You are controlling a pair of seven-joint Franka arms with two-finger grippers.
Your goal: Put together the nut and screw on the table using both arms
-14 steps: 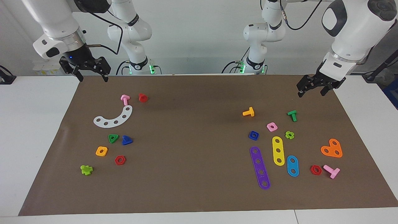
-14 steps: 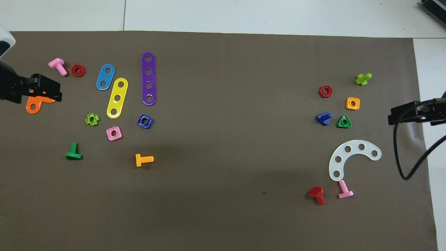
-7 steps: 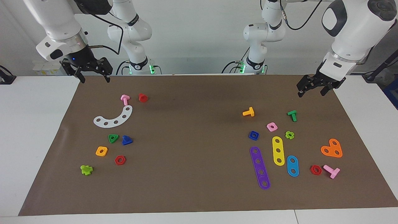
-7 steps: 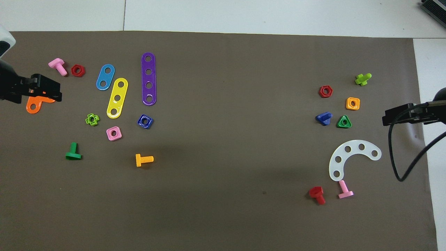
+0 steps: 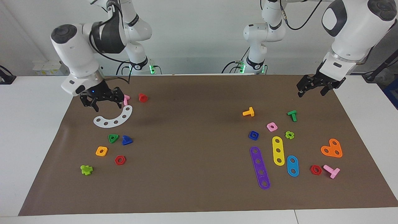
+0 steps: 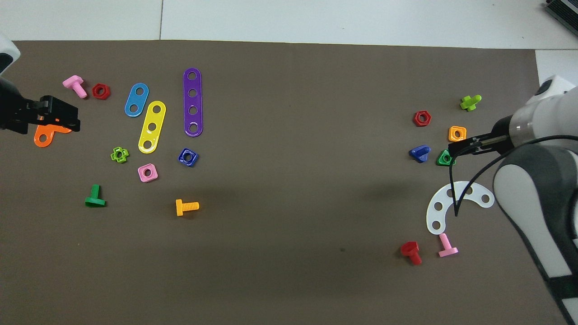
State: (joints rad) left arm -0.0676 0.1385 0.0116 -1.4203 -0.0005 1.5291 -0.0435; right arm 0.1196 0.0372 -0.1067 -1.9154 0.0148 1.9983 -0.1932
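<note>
The right end effector (image 5: 107, 105) hangs in the air with its fingers spread and nothing between them. The facing view shows it raised over the white curved strip (image 5: 114, 117); the overhead view instead sets its tip against the green triangular nut (image 6: 445, 158). Just beside that nut lies the screw (image 5: 127, 140), toward the right arm's end of the worktop (image 5: 199, 193). The left end effector (image 5: 312, 88) waits, fingers apart, above the mat's edge; seen from overhead it covers part of the orange heart-shaped plate (image 6: 45, 135). The blue nut (image 5: 253, 135) sits beside the pink square nut (image 5: 272, 126).
</note>
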